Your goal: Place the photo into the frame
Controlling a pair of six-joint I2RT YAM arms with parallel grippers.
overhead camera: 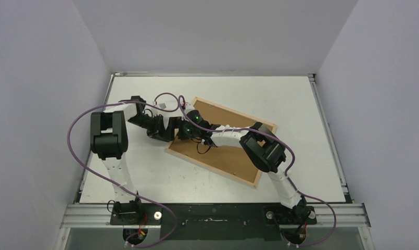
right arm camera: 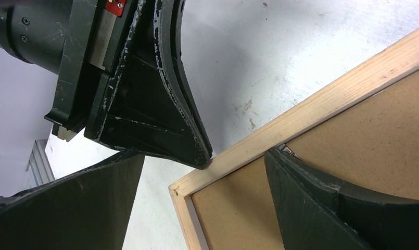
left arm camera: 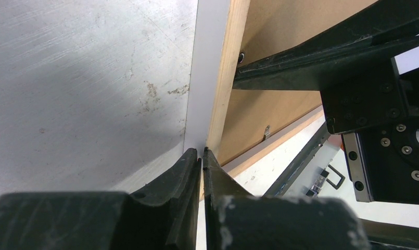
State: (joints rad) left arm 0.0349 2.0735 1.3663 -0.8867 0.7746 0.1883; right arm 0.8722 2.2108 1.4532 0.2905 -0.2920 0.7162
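My left end effector point(left arm camera: 202, 152) is closed, its two jaws pressed together with only a hairline gap. The tips sit right at the outer edge of the frame point(left arm camera: 225, 67), on its left short side close to a corner. A narrow white strip runs along the outside of that wooden slat and ends at my tips. It appears to be the slat's own outer side point(left arm camera: 207, 62), and none of the photo shows.

My right end effector point(right arm camera: 206, 156) is spread wide and grips nothing. Its fingers point(right arm camera: 321, 208) straddle the same slat: one hangs over the bare bench point(left arm camera: 82, 78) outside the frame, the other over the brown backing panel point(right arm camera: 384, 130) inside it. The closed tips of my left end effector touch the slat between them.

The frame lies flat on the bench with its back up and the backing panel filling it. A small metal tab point(left arm camera: 267, 131) shows on the panel near the inner edge. From above, the frame sits around the middle of the bench, skewed, its long sides running from far left to near right. Both arms reach to its left end, the right one crossing over the panel.
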